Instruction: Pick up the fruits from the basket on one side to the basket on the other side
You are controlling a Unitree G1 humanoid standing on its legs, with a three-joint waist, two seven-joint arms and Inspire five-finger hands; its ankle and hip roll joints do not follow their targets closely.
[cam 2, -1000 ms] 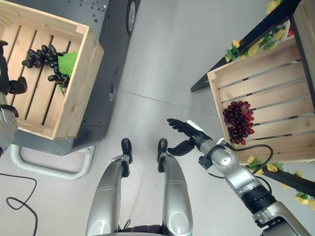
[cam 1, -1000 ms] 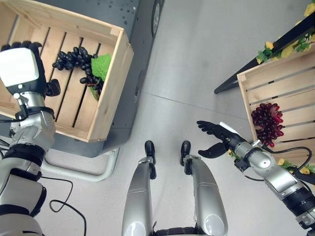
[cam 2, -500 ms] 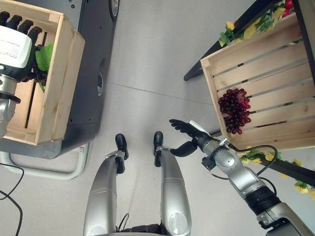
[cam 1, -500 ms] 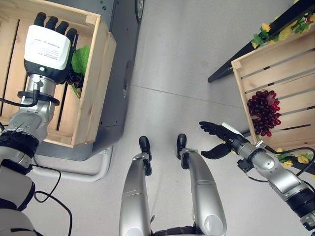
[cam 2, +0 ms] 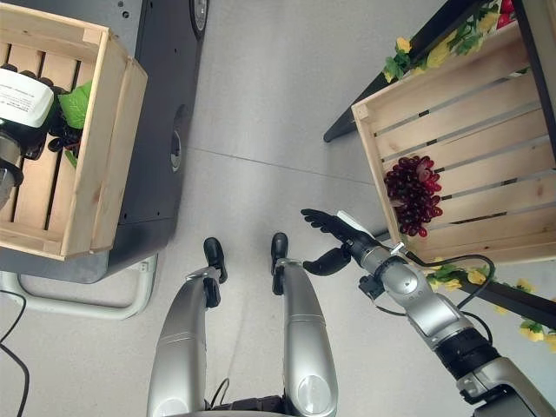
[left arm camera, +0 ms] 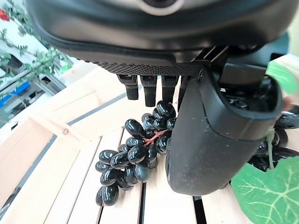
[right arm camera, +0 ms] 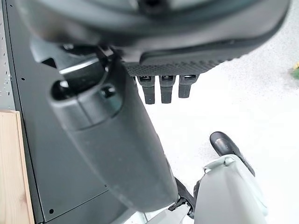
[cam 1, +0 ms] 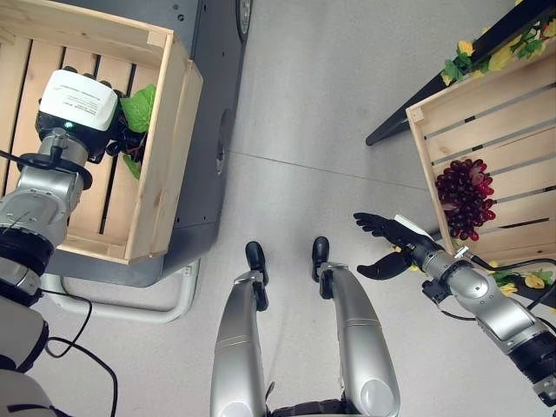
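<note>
left hand (cam 1: 76, 106) over black grapes (left arm camera: 133, 156) in left crate (cam 1: 165, 156), fingers straight, seemingly not gripping | right hand (cam 2: 334, 243) relaxed, empty | red grapes (cam 2: 410, 193) lie in right crate (cam 2: 369, 156) (transfer pending)

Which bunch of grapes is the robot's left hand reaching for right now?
The black grapes in the left crate, under the left hand; the red grapes lie untouched in the right crate.

No text, label or number can be read anywhere; the white cover on the back of the left hand (cam 1: 76, 102) bears faint, illegible print.
</note>
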